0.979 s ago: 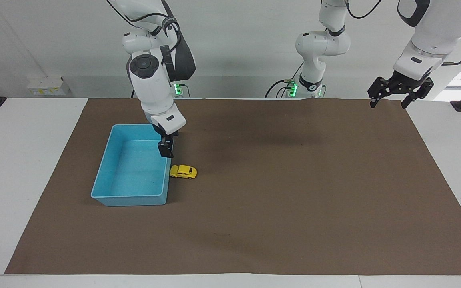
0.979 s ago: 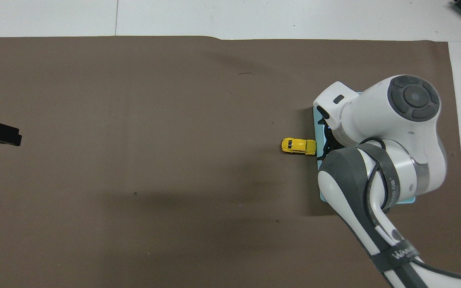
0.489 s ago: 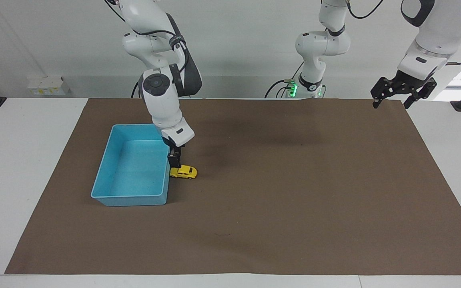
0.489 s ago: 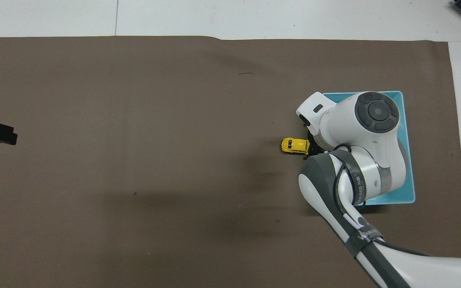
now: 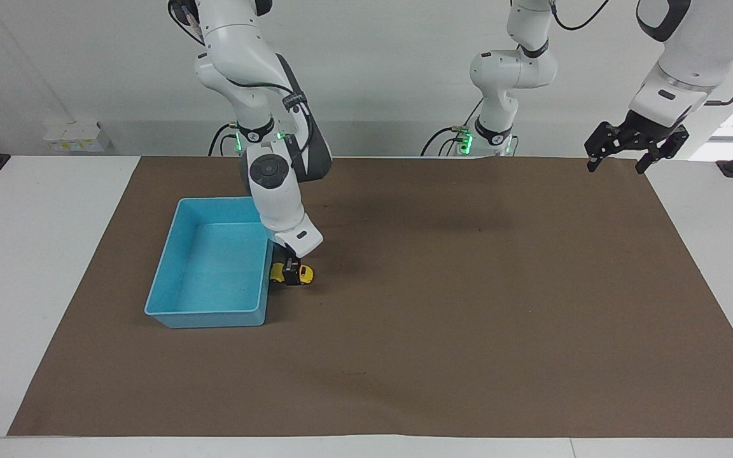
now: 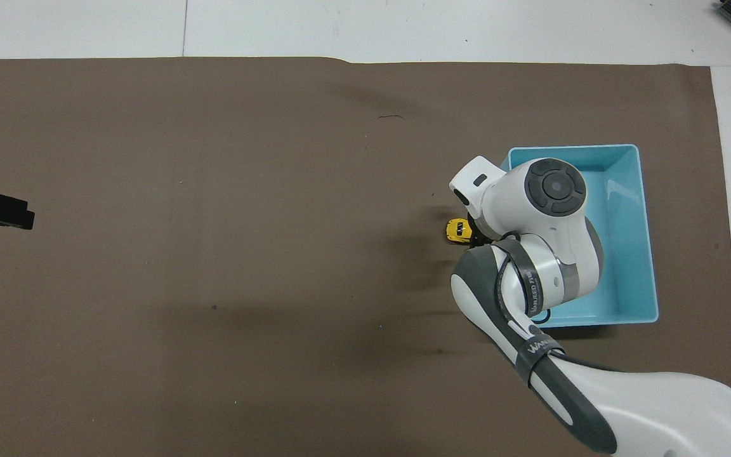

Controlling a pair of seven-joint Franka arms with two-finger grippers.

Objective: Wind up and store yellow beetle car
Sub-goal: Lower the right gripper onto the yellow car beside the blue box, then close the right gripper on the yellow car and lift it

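Down at the mat, the right jaws (image 5: 291,273) straddle the yellow beetle car (image 5: 303,273), grip unclear.

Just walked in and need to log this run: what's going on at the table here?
The right gripper is down at the yellow beetle car, which sits on the brown mat right beside the blue bin, on the side toward the left arm's end of the table. Whether the jaws have closed on the car cannot be seen. The bin holds nothing, so the car is not stored yet. The left gripper waits, jaws open, above the mat's edge at its own end.
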